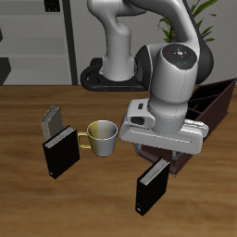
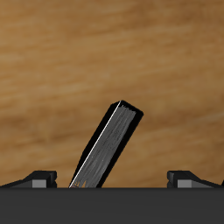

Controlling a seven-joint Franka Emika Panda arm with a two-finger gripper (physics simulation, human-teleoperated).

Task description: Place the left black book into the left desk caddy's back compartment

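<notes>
Altogether two black books [image 1: 153, 188], one mug [image 1: 101, 137]

The arm bends forward, its end effector [image 1: 163, 159] pointing down, fingers spread wide.

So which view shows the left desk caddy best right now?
The exterior view: the left desk caddy shows behind the arm, though mostly hidden by it. The wrist view shows none of it, only the right black book over bare table.
</notes>
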